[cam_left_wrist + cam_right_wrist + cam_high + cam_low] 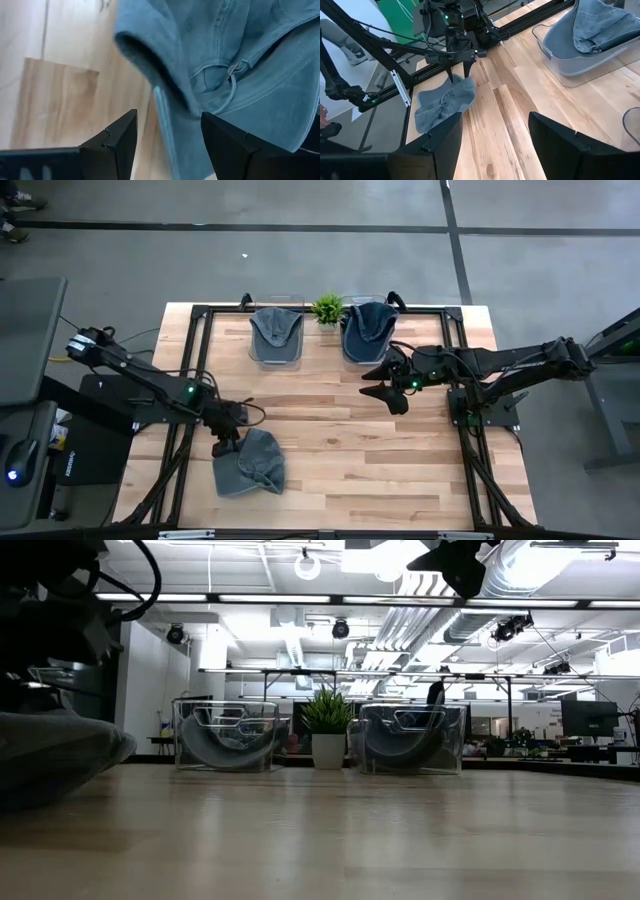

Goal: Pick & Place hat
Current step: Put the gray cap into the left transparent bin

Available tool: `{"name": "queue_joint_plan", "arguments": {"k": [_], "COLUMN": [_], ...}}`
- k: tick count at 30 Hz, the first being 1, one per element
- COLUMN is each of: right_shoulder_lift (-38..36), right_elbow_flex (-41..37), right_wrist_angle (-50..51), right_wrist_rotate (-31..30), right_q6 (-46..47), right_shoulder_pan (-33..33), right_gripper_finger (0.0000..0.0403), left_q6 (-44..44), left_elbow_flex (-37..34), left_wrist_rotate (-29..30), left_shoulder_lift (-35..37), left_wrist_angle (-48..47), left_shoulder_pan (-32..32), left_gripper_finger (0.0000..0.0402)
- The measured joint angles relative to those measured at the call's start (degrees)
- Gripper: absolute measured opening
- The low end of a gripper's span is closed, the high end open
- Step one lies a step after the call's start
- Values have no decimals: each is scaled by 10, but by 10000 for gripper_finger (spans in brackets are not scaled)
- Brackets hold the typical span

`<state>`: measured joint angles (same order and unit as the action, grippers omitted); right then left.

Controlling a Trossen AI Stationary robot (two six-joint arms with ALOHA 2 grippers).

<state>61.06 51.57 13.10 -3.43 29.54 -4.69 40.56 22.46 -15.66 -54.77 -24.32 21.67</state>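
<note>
From overhead, a blue denim hat (250, 464) lies crumpled on the wooden counter (340, 450) near its front-left corner. The left gripper (224, 446) is poised at the hat's left edge. The left wrist view adds what the overhead cannot: both fingers (116, 141) spread apart, released, with the hat's brim edge and its strap loop (227, 80) lying just beyond and between them, nothing pinched.

The right gripper (388, 393) hovers over the counter's right half, just in front of the right clear bin (370, 332), its fingers parted and empty. Its wrist view looks across bare boards toward the hat (442, 104) and the other arm's gripper (460, 72) pointing down at the hat's far edge.

Only the low view shows the two clear bins (227, 734) upright in profile at the back edge, each cradling a hat, with a small potted plant (328, 726) between them. The middle of the counter is open wood; the hat sits close to the front edge and the black frame rail (180, 460).
</note>
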Motion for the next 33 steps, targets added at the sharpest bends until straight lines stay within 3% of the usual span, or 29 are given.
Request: {"name": "queue_joint_plan", "arguments": {"k": [18,33], "right_shoulder_lift": [0,0], "right_elbow_flex": [0,0], "right_wrist_angle": [0,0], "right_wrist_rotate": [-15,-26], "right_q6": [0,0], "right_shoulder_pan": [-25,-37], "right_gripper_finger": [222,222], "left_q6": [5,50], "left_elbow_flex": [0,0], "left_wrist_rotate": [-63,-66], "left_shoulder_lift": [-103,-138], "left_wrist_angle": [111,143], "left_shoulder_pan": [2,2], "left_gripper_finger": [198,182]}}
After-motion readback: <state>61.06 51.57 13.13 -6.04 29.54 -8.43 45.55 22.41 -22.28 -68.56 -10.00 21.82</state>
